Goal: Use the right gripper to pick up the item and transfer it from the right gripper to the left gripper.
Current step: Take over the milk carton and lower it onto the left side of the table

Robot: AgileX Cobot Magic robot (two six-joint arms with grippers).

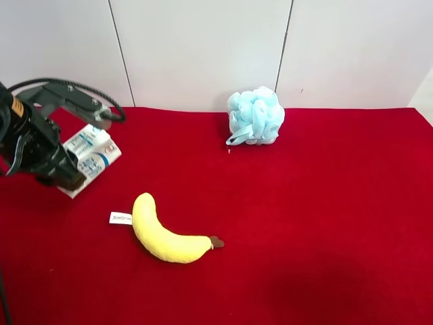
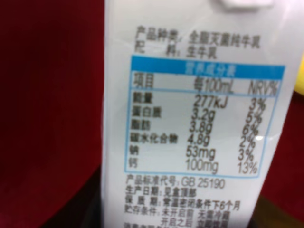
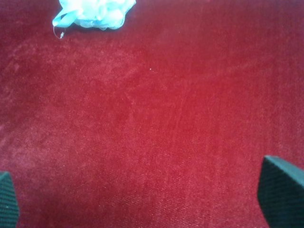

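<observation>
The white drink carton [image 1: 91, 154] with blue print sits in the left gripper [image 1: 71, 177], on the cabled black arm at the exterior high view's left, tilted just over the red cloth. In the left wrist view the carton [image 2: 194, 128] fills the frame, its nutrition label facing the camera. The gripper's fingers are hidden there apart from dark shapes at the carton's base. The right gripper [image 3: 142, 199] is open and empty over bare red cloth, its two fingertips [image 3: 280, 194] far apart. The right arm is out of the exterior high view.
A yellow plush banana [image 1: 166, 237] lies on the red cloth [image 1: 325, 223] in front of the carton. A pale blue mesh bath puff [image 1: 256, 116] sits near the white back wall; it also shows in the right wrist view [image 3: 92, 12].
</observation>
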